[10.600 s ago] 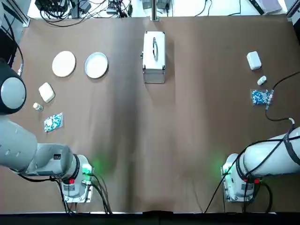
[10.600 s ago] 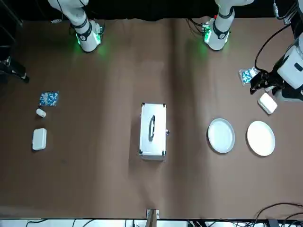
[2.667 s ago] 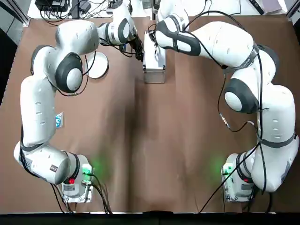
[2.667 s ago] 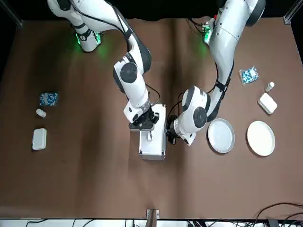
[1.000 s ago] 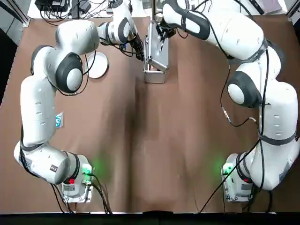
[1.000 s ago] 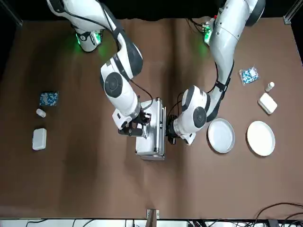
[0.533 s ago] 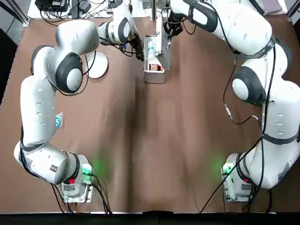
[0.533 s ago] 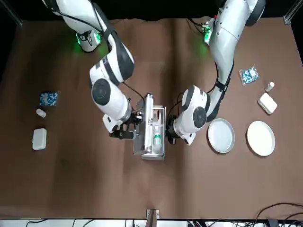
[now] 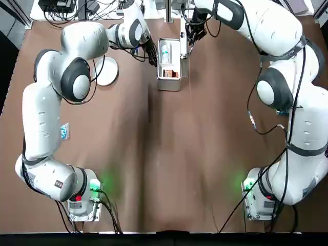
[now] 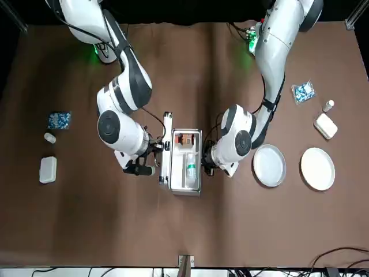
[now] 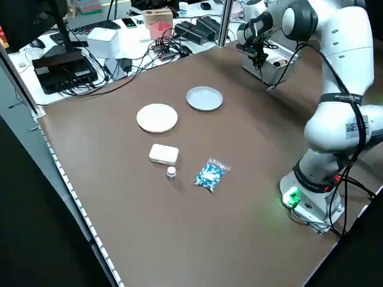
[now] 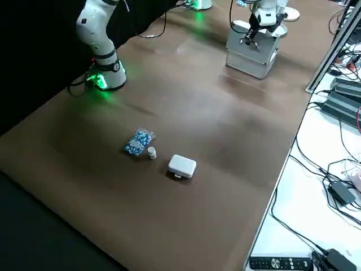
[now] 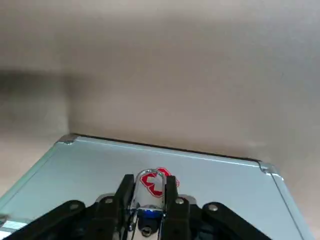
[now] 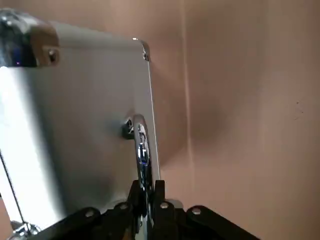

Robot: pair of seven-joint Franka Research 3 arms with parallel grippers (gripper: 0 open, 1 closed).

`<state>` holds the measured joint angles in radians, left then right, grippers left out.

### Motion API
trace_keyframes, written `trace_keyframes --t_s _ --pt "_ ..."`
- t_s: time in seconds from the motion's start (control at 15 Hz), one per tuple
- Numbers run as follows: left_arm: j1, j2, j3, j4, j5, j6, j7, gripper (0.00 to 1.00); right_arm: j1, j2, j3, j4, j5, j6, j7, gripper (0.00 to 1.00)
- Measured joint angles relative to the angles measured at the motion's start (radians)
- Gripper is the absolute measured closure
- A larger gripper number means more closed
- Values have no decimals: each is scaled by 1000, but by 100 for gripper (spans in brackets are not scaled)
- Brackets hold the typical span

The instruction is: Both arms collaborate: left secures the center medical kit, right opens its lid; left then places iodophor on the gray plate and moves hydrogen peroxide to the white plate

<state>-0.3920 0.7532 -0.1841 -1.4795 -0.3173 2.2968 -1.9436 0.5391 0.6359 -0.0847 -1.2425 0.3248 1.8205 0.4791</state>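
Top view: the kit [image 9: 169, 64] lies open at the table's far middle, long axis running away from the robot. The lid [image 9: 183, 43] stands on edge along its right side. The left gripper [image 9: 152, 56] pinches the latch on the kit's left wall — nearer the bottles than the right gripper [image 9: 189, 41], which is at the lid. In the kit lie one brown iodophor [image 9: 171, 74] and one white hydrogen peroxide [image 9: 165, 53].

Front view: one gray plate [image 10: 269, 165] and one white plate [image 10: 317, 168] sit side by side on the left arm's side, the gray one nearer the kit. So the iodophor's trip looks to be short and sideways.

Left wrist view: the fingers [image 13: 124, 191] pinch the kit's latch [image 13: 150, 186].

Right wrist view: the fingers [image 14: 159, 187] are clamped on the lid's handle [image 14: 140, 145].
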Motion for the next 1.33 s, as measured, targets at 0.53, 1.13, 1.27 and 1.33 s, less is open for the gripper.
trace_keyframes --t_s 0.53,1.13,1.27,1.33 --pt "0 0 0 4 0 -5 -3 69 -80 5 9 -33 145 -33 -198 88" --pt "0 0 -2 11 0 -12 -3 69 -148 40 5 -34 286 -102 -410 88" --pt "0 0 -2 11 0 -13 -3 69 -155 44 5 -34 301 -111 -426 88" --pt "0 0 -2 11 0 -13 -3 69 -157 45 5 -34 304 -113 -434 88"
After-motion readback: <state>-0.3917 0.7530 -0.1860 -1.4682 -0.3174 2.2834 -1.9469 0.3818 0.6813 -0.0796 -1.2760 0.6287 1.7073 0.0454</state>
